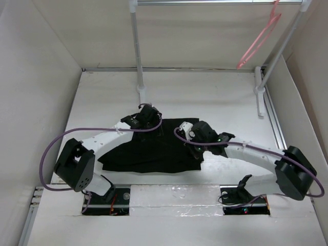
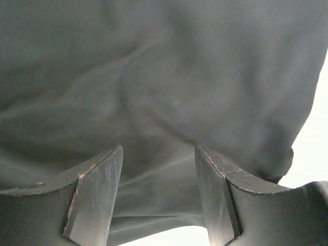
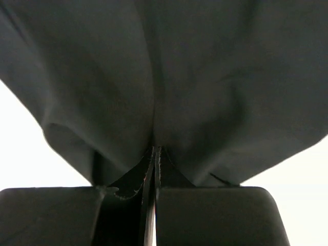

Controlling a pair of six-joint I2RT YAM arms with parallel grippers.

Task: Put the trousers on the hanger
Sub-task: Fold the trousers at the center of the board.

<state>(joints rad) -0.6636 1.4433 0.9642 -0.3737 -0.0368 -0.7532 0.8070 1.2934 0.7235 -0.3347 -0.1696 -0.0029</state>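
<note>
Plainly, the trousers (image 1: 154, 151) lie flat and dark across the middle of the worktop (image 1: 205, 97), between the two arms. The hanger (image 1: 259, 38) hangs well apart from them, on the rail of the white rack (image 1: 137, 46) at the far right corner. We judge the task is at its beginning, with the cloth not yet lifted toward the hanger.

Our right hand (image 3: 155, 159) is clenched. Its fingers (image 3: 205, 215) are pressed together, and a crease of the trousers is drawn in at their tips, so we read this as a pinch on the right edge of the cloth. Our left hand (image 2: 159, 205) is released. Its two fingers (image 2: 97, 195) stand apart just above the far left part of the cloth, with nothing caught between them. That placement makes sense to us. One hand pins a fold while the other is poised at the opposite side, so the trousers could be raised evenly and not bunch. Soft cloth like this will sag and slip, so the left grip needs a good bite.

We find no brand, label or writing anywhere on the trousers, hanger or rack.
</note>
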